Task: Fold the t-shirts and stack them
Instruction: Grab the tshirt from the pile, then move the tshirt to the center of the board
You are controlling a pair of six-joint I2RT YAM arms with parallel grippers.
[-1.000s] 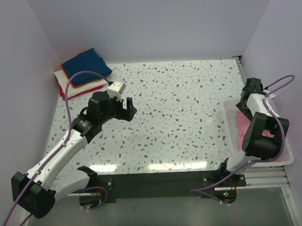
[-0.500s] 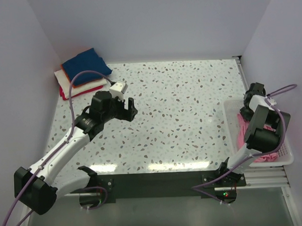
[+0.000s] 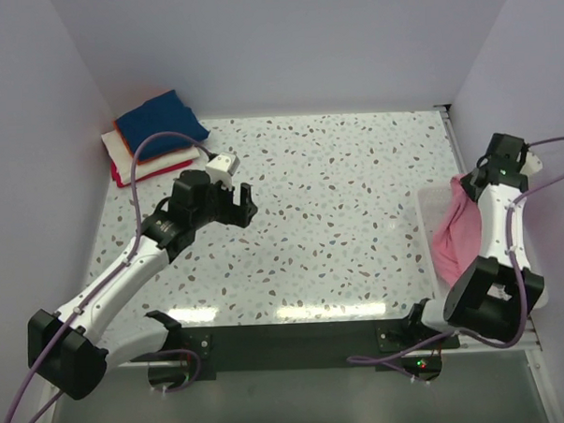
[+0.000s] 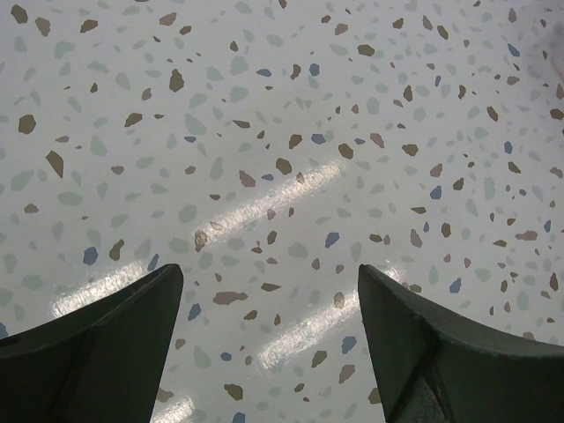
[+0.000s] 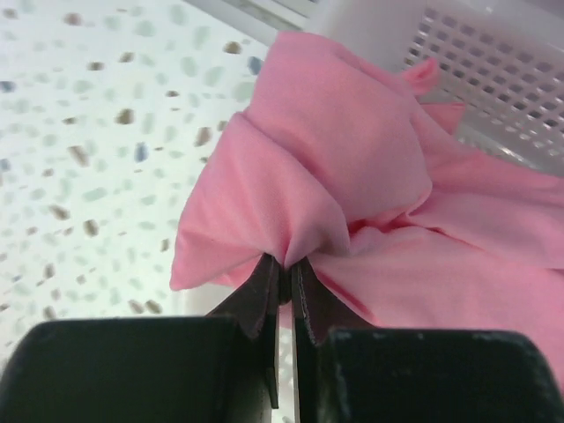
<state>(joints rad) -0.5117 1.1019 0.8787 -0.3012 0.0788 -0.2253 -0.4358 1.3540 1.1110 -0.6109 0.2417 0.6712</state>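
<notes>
The counter is pale terrazzo, flecked with brown, grey and blue, with glare streaks from overhead light along its near edge. A dark strip there carries both arm bases. Plain lavender walls close in the left, right and far sides.

At the right edge, towards the near corner, sits a white mesh basket. At the far left corner lies a stack of folded t-shirts. Navy blue is on top, with edges of orange, white and red showing beneath.

The right arm covers much of the basket from above, so its contents are hard to judge. The lower layers of the stack show only as thin edges. How far the pink cloth trails over the basket's rim cannot be told.

The left gripper hovers over bare counter left of the middle, well short of the stack. Its fingers are spread wide with nothing between them, and speckled surface shows in the gap.

The right gripper is above the basket at the right edge. Its fingers are pressed together on a bunched fold of the pink t-shirt, as the wrist view shows. The pink cloth hangs from that pinch towards the mesh wall.
</notes>
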